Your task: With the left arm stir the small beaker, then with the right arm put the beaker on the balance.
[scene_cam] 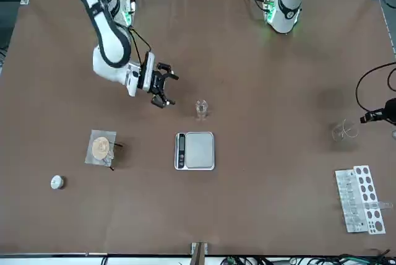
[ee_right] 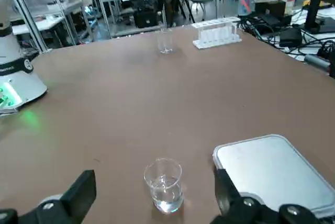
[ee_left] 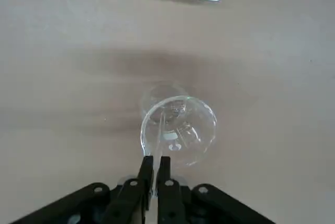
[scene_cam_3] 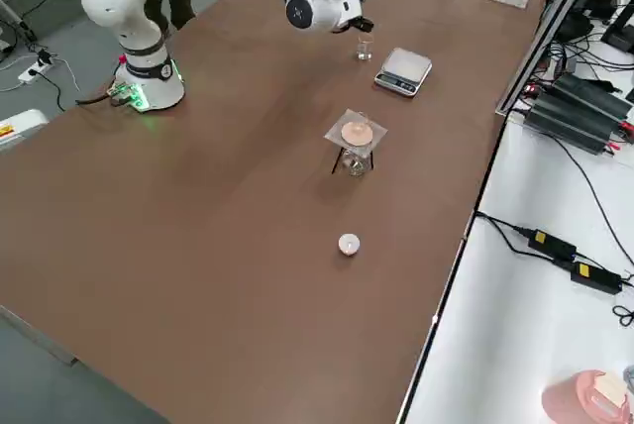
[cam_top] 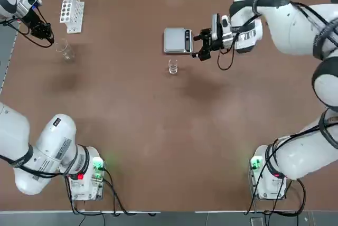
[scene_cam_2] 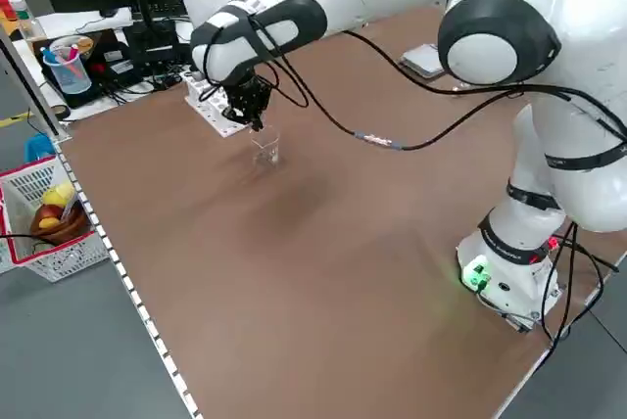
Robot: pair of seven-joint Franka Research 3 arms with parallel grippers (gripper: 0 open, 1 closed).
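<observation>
Approaching with fingers spread, the right gripper (cam_top: pixel 199 47) could knock over the small beaker (cam_top: pixel 173 66), standing mid-table beside the balance (cam_top: pixel 177 40). Left gripper (ee_left: pixel 155 174) pinches a glass rod (ee_left: pixel 158 135) near the far-left corner.

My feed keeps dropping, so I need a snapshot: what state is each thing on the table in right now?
Tiny clear glass beaker: upright on the table beside the balance, a little clear liquid inside.
Flat grey balance: plate bare.
Right gripper: open, level, near the tiny beaker, holding nothing.
Left gripper: shut on a thin clear rod dipping into the larger glass vessel.
White test-tube rack: lying on the table.
</observation>
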